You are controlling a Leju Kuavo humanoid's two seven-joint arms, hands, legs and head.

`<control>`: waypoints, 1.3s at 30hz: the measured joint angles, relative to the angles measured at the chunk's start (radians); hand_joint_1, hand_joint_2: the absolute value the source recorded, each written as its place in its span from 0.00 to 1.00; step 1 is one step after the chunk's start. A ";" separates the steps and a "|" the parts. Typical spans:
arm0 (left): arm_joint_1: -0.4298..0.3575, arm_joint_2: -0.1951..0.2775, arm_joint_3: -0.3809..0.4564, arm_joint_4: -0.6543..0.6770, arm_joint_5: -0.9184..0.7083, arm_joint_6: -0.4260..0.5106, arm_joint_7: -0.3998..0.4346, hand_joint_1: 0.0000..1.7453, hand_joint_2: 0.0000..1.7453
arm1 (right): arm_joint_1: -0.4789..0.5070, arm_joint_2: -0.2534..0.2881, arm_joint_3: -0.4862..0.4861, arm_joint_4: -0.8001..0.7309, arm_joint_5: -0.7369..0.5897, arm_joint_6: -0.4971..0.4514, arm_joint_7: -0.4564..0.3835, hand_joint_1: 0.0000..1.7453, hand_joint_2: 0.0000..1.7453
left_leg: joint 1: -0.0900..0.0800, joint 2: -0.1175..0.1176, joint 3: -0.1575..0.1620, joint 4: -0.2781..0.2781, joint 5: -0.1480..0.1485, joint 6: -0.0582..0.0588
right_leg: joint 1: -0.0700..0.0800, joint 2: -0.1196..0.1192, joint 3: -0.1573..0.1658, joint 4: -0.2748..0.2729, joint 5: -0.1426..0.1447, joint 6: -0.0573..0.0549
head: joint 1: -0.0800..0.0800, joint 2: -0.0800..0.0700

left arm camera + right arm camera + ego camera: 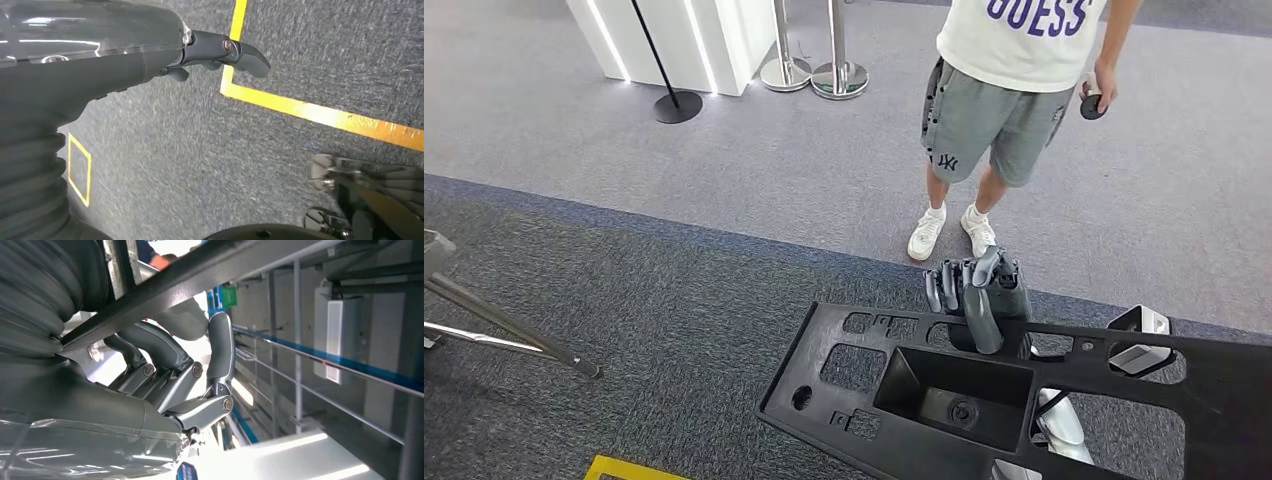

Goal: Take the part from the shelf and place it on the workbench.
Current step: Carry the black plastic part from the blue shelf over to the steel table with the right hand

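While the large black moulded plastic panel [984, 400], with its many cut-outs and a deep rectangular pocket, sits carried low in front of the robot, the step in hand looks like the carry toward the workbench, likely the grey table partly in sight at the left edge of the head view. The right hand [980, 296] grips the panel's far edge: the grey thumb lies down over the upper face beside the pocket, and the darker fingers [165, 360] curl against the panel's rim in the right wrist view. The hold sits near the middle of that far edge, so most of the long panel hangs out to either side of it.

The left hand [220, 52] hangs beside the body over grey carpet [200, 150] marked with yellow tape lines [310, 112], away from the panel; it holds nothing, its fingers lightly extended.

A person in a white T-shirt and grey shorts [984, 110] stands just beyond the panel's far edge, with a small dark object in one hand [1092, 103]. A grey table leg [504, 335] stands well off the panel's left end.

To do this well, the robot should probably keep the panel level, turn slowly so its ends swing clear of the person, and keep the thumb pressed firmly, since a one-handed hold on so wide a piece could twist or slip.
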 joint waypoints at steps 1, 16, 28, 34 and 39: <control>-0.001 0.001 0.000 0.000 0.000 0.000 -0.002 0.00 1.00 | 0.000 0.000 0.000 0.002 0.000 0.000 0.000 1.00 1.00 | 0.001 0.007 -0.027 0.059 -0.023 -0.003 | 0.001 -0.012 0.000 0.001 -0.001 -0.001 | 0.000 0.000; 0.005 0.001 0.000 0.000 -0.011 -0.002 0.028 0.00 1.00 | 0.010 -0.002 -0.010 0.003 -0.005 0.000 -0.002 1.00 1.00 | 0.005 0.016 0.105 -0.202 0.104 0.050 | 0.000 -0.005 -0.097 0.248 -0.149 0.052 | 0.000 0.000; -0.003 0.001 0.000 0.000 -0.011 0.003 0.014 0.00 1.00 | 0.013 -0.004 -0.012 0.002 -0.007 0.001 0.000 1.00 1.00 | 0.004 -0.046 0.075 -0.169 0.096 0.007 | -0.006 0.032 -0.001 0.014 -0.011 0.013 | 0.000 0.000; -0.006 0.003 0.000 0.000 -0.010 0.001 0.014 0.00 1.00 | 0.014 -0.005 -0.011 0.000 -0.008 0.002 0.000 1.00 1.00 | 0.006 0.009 -0.034 0.084 -0.017 -0.009 | 0.000 -0.033 -0.003 0.012 -0.010 0.000 | 0.000 0.000; 0.010 0.003 -0.001 0.000 -0.011 0.001 0.026 0.00 1.00 | 0.012 -0.005 -0.012 0.000 -0.009 0.002 0.000 1.00 1.00 | -0.002 0.083 0.110 -0.179 0.083 0.014 | 0.013 -0.066 0.001 0.019 -0.021 0.015 | 0.000 0.000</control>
